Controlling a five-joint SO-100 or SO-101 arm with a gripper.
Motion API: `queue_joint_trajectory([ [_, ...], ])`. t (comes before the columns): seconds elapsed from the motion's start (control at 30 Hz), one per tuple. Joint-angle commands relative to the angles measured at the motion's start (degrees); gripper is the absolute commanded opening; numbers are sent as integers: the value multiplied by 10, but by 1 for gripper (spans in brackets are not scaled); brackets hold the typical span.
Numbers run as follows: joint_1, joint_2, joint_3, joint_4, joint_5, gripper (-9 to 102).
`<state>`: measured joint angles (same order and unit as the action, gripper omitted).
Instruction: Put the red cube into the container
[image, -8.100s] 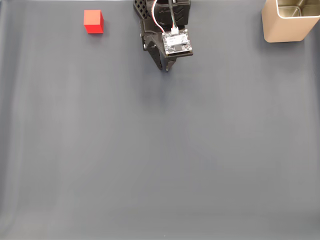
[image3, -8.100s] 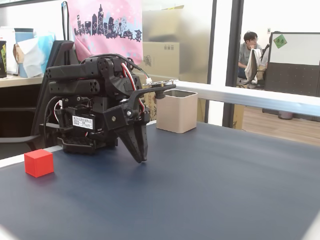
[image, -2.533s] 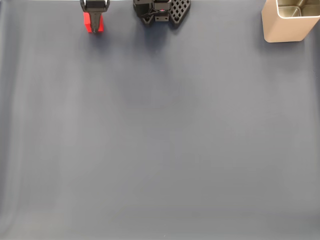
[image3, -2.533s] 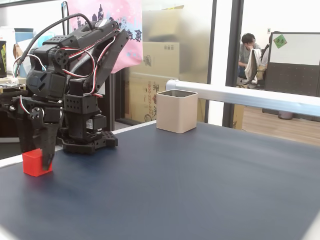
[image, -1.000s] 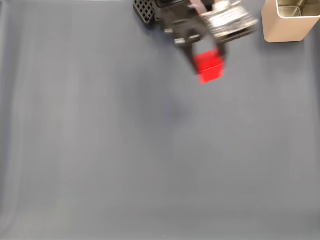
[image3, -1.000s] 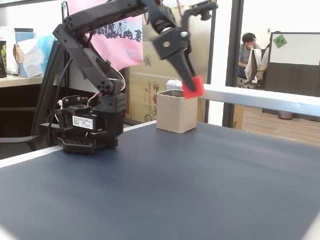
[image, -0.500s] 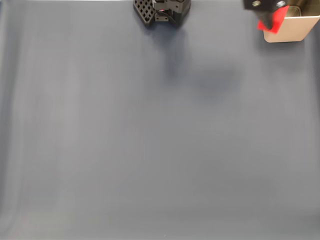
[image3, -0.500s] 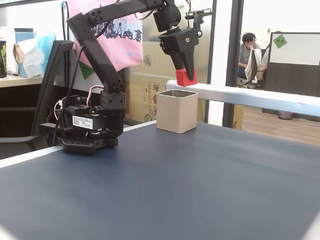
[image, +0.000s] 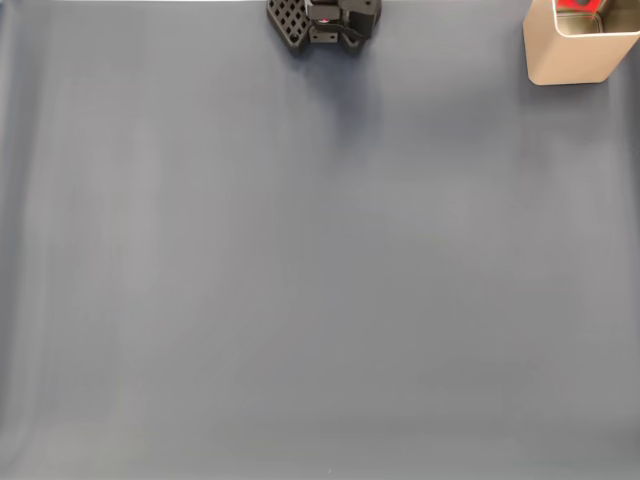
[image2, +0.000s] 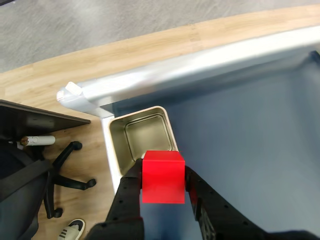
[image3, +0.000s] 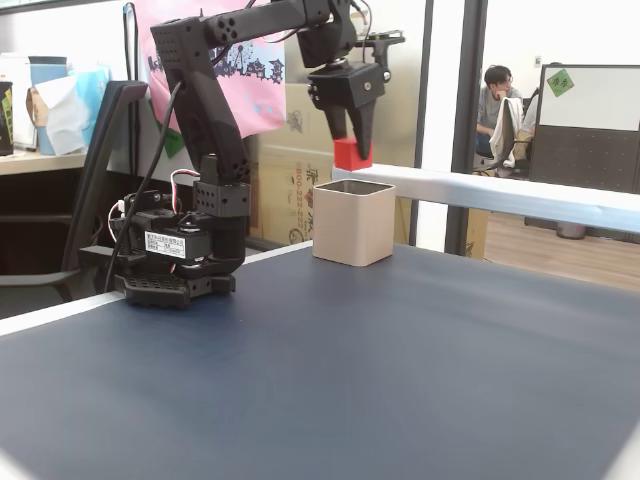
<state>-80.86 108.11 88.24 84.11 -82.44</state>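
Item one: our black two-finger gripper (image2: 163, 187), jaws closed on either side of the small bright red solid cube (image2: 163, 177), held in the air directly above the container's open top (image3: 349, 152). Item two: the beige box-shaped container with shiny metallic inside (image2: 145, 135), standing at the dark blue table's (image: 320, 280) far right corner in a fixed view (image: 566, 55).

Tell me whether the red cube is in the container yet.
Not yet. The red cube hangs above the beige container, clamped in the claw; the wrist view shows the container's inside bare.
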Motion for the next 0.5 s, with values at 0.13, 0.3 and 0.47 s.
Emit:
queue_joint_trajectory([
  [0.13,-40,-33,-53,-21,23,0],
  [0.3,-47,-64,-71,-39,26,0],
  [0.47,-47,-88,-91,-44,31,0],
])
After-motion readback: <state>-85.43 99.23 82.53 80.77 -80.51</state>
